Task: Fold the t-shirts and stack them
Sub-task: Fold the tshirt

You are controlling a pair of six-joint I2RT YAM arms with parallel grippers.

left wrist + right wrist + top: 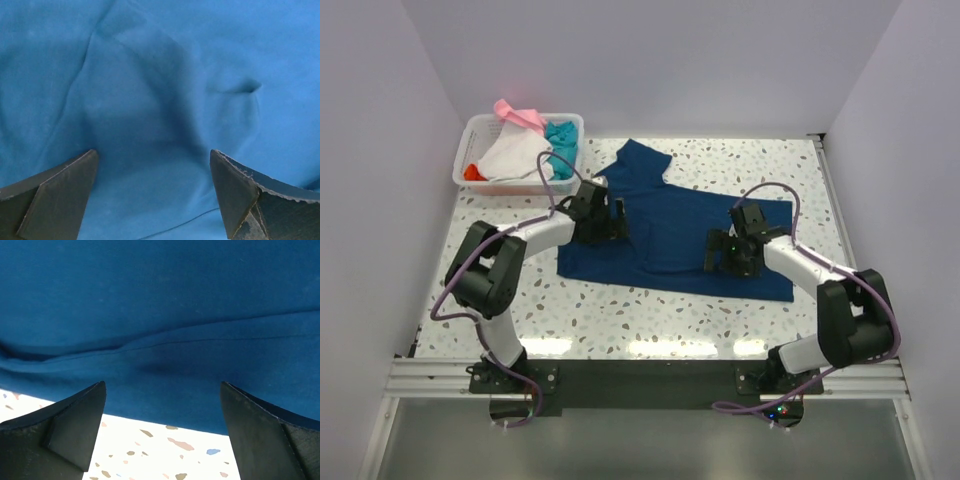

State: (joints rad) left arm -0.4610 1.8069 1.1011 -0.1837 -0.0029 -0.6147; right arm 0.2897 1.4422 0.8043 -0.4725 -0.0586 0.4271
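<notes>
Navy t-shirt [675, 235] lies spread on the table [620, 310], near-right of the basket [480, 130]. My left gripper [610, 222] and right gripper [725, 255] sit low over it, jaws apart, holding nothing. In the basket: a white tee [515, 155], teal tee [560, 140], pink tee [520, 115].

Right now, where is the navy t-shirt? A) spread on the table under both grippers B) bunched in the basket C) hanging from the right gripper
A: the navy t-shirt lies spread on the table, with the left gripper and right gripper open above it.
</notes>
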